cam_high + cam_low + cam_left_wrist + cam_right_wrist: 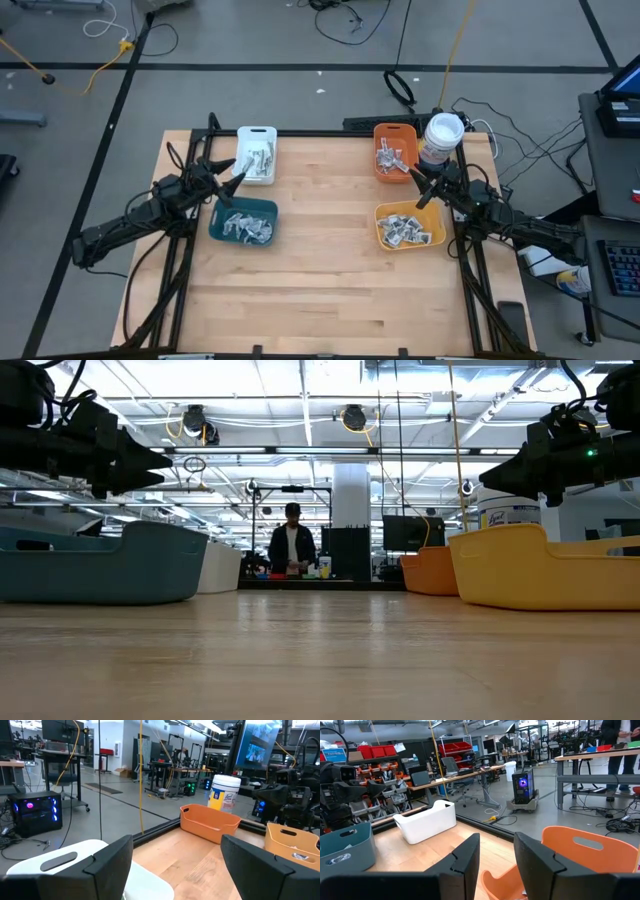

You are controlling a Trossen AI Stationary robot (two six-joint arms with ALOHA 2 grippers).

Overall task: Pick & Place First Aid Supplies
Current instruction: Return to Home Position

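Overhead, the left gripper [238, 180] at nine o'clock and the right gripper [416, 188] at three hover, fingers spread, holding nothing. The first aid supplies [245, 228] lie in four bins: white bin [257, 131] at eleven, teal bin [245, 203] nine, orange bin [395, 128] one, yellow bin [410, 204] three. One tub [442, 138], a wooden table [320, 280], and one person [291, 540] in the room beyond.

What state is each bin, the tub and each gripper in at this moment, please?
Left gripper: open, empty, raised by the white bin.
Right gripper: open, empty, raised by the orange bin.
White plastic bin: upright, holding small flat white-grey packets.
Teal plastic bin: upright, holding packets.
Orange plastic bin: upright, holding packets.
Yellow plastic bin: upright, holding packets.
Round white-lidded tub: upright, lid on.
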